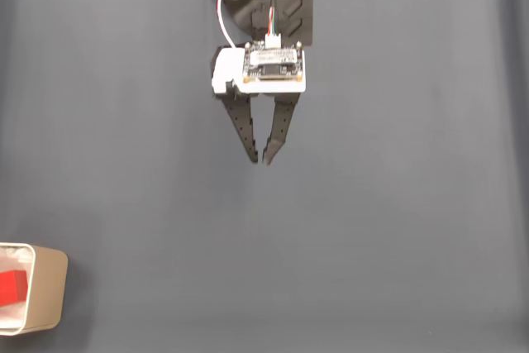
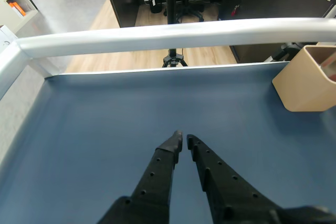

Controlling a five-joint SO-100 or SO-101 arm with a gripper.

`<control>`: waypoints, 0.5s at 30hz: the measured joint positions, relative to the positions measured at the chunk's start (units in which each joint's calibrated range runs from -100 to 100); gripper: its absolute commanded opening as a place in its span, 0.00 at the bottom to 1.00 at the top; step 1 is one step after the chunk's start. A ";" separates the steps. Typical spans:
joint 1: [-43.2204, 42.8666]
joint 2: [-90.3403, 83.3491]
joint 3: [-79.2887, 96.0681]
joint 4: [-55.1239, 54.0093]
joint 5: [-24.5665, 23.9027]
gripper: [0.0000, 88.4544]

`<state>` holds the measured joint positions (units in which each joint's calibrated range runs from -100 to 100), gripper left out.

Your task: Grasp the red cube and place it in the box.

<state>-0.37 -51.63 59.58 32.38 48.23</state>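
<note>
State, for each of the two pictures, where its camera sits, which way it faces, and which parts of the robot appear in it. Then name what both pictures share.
Fixed view: above the table, looking straight down; the arm enters from the top edge, gripper nearly closed.
Wrist view: rides on the arm, looking forward over the fingers towards the table's rail.
Shared: the gripper, the grey mat and the box holding the red cube.

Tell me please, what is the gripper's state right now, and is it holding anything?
Gripper: shut, fingertips nearly touching, holding nothing; the red cube lies in the box.
</note>
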 measured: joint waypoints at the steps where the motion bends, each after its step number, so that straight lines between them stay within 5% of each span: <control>1: -0.07 -1.82 2.35 -0.08 0.00 0.00; 15: -0.74 -24.40 28.57 -0.16 0.83 0.00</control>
<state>-1.11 -76.03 88.16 32.22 49.06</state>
